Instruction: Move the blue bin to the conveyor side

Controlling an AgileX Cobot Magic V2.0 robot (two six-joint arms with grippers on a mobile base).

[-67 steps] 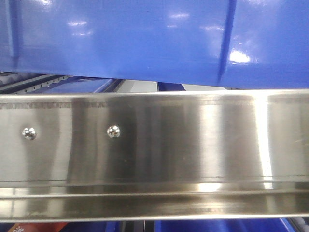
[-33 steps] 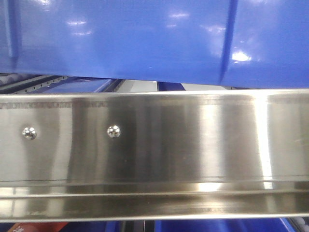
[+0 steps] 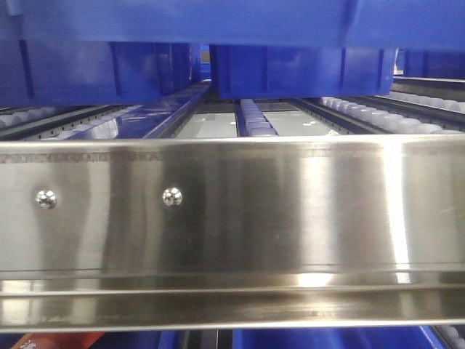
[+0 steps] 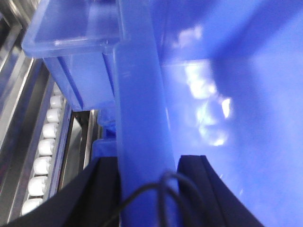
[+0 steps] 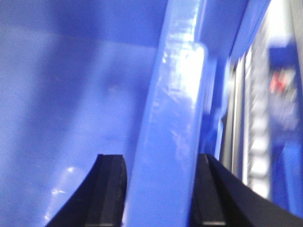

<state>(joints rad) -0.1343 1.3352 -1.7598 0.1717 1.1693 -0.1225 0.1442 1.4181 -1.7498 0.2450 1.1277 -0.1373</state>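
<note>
– how are the arms set?
– both reach onto the blue bin [image 4: 142, 94], each wrist camera looking along its rim. the left gripper [image 4: 149, 160] straddles the rim, one black finger [image 4: 102, 189] outside the wall and one inside, pinched on it. the right gripper [image 5: 158, 163] clamps a rim the same way.
– and the bin?
– held between both finger pairs. the front view shows its underside across the top, above the roller tracks [image 3: 254, 120] and steel rail [image 3: 232, 218], other blue crates [image 3: 290, 69] behind.
</note>
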